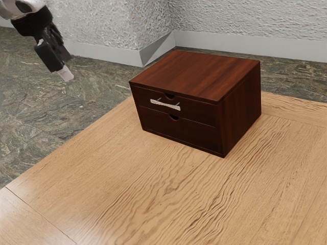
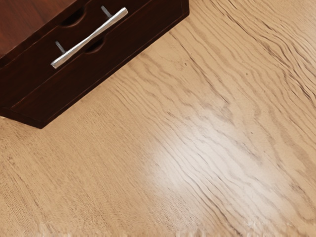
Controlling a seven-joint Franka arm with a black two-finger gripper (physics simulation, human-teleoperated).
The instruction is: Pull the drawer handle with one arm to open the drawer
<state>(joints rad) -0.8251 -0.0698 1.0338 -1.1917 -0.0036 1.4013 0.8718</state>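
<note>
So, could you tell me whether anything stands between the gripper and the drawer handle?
Nothing visible does. The gripper hangs at the exterior view's left of the cabinet, and no object shows between it and the silver handle on the drawer front.

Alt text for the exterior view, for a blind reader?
A dark wooden two-drawer cabinet sits on a light wooden table; its upper drawer is shut and carries a silver handle. The gripper hangs at the exterior view's upper left, far from the handle.
</note>
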